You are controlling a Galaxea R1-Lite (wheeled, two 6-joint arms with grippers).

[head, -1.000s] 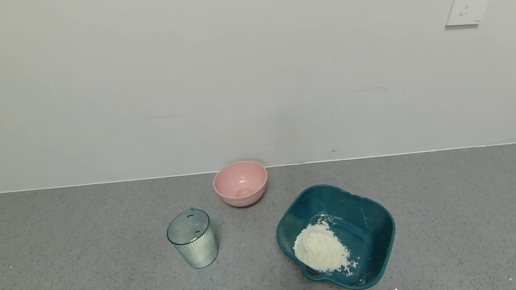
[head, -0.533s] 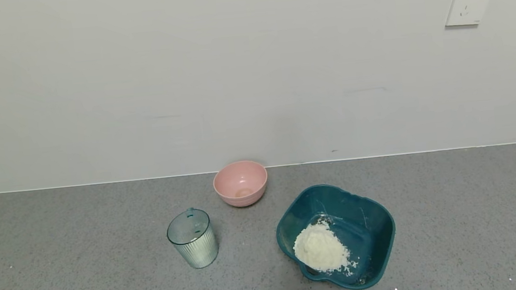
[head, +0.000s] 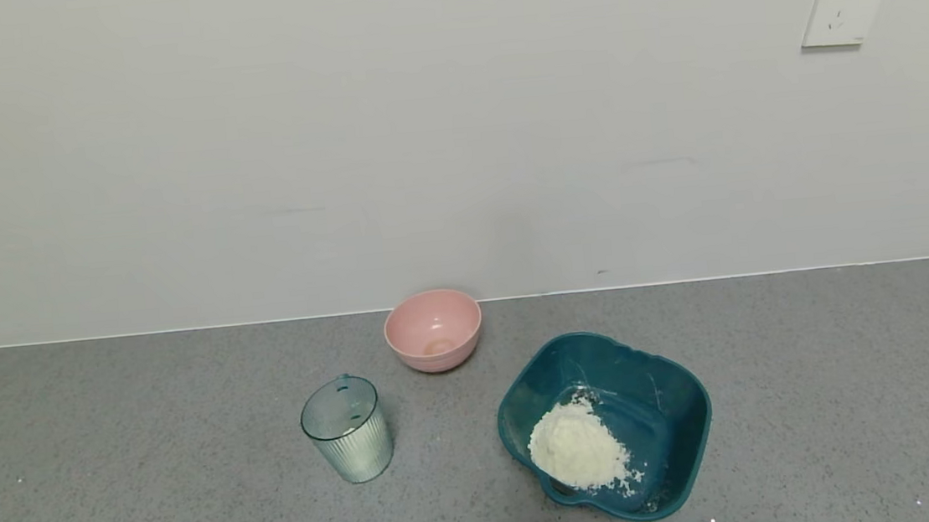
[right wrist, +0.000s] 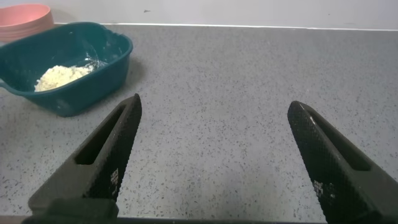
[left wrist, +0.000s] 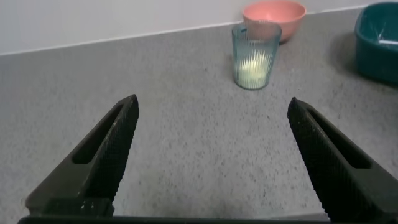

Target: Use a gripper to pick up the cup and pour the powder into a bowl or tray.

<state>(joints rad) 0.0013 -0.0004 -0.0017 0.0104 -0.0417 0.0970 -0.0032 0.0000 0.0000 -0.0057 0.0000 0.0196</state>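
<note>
Well ahead of the spread left hand (left wrist: 211, 112) stands the cup (left wrist: 255, 56).

A plain kitchen-like test corner — a speckled grey countertop (head: 154, 456) runs up to a bare pale wall (head: 336, 138) with a white power socket (head: 844, 6). Household plastic ware sits on it — a pink bowl (head: 433, 329), a teal basin (head: 661, 395) and a ribbed cup (head: 347, 429).
</note>
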